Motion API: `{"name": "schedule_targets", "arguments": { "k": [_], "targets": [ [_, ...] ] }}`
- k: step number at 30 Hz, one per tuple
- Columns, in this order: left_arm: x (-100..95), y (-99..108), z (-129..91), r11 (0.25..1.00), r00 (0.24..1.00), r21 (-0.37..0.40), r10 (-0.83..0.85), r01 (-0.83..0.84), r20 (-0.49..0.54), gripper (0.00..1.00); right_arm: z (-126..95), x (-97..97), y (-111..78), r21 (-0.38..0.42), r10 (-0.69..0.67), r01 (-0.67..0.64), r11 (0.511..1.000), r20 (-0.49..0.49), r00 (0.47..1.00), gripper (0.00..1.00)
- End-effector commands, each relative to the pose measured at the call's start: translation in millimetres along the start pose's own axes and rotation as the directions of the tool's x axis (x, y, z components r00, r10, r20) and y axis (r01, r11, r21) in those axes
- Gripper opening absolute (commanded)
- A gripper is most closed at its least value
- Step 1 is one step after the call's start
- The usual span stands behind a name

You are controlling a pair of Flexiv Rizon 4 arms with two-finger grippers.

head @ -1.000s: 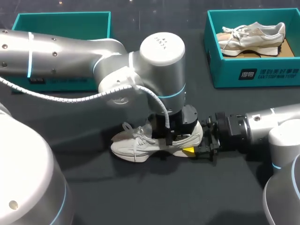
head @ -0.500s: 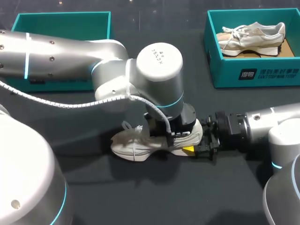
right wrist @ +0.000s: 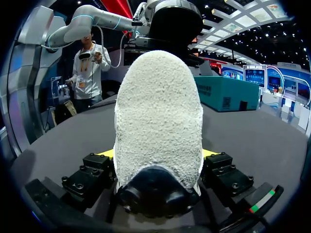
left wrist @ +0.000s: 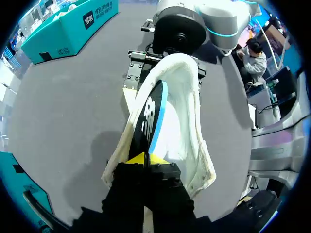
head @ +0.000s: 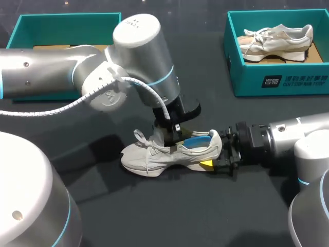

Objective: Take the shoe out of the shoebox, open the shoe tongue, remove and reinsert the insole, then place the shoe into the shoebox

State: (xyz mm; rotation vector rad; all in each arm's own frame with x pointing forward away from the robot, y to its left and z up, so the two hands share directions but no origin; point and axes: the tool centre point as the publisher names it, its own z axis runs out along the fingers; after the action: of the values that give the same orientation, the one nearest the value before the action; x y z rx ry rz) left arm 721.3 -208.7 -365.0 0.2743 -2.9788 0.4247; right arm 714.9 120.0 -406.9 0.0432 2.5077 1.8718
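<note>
A white sneaker stands upright on the dark table, toe to the left. My right gripper has its fingers on both sides of the heel, holding it. My left gripper hangs just above the shoe's opening, shut on the front end of the black-and-blue insole. In the left wrist view the insole stands on edge, partly out of the shoe, pinched between the closed yellow tips of the left gripper.
An open teal shoebox stands at the back left. A second teal box at the back right holds another white sneaker. Bare dark table lies in front of the shoe.
My left gripper closed on the insole, and the arm rose and swung back to the left, drawing the blue insole partly out of the shoe. The right arm stayed still.
</note>
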Motion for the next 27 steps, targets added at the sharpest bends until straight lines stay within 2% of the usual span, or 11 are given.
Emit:
{"name": "schedule_targets", "arguments": {
  "k": [1,15,27],
  "targets": [
    [-0.9,9,-9,0.999,0.999,0.051,0.004,-0.002,-0.036,0.00,0,4.5,0.9,0.006,0.000,0.000,1.000,0.001,1.000,0.00],
    [11.3,4,-35,0.987,0.998,0.157,0.029,-0.021,-0.047,0.00,0,4.5,0.9,0.006,0.000,0.000,1.000,0.001,1.000,0.00],
    [14.7,-13,-44,0.973,0.999,0.229,0.020,-0.011,-0.036,0.00,0,4.5,0.9,0.006,0.000,0.000,1.000,0.001,1.000,0.00]
  ]
}}
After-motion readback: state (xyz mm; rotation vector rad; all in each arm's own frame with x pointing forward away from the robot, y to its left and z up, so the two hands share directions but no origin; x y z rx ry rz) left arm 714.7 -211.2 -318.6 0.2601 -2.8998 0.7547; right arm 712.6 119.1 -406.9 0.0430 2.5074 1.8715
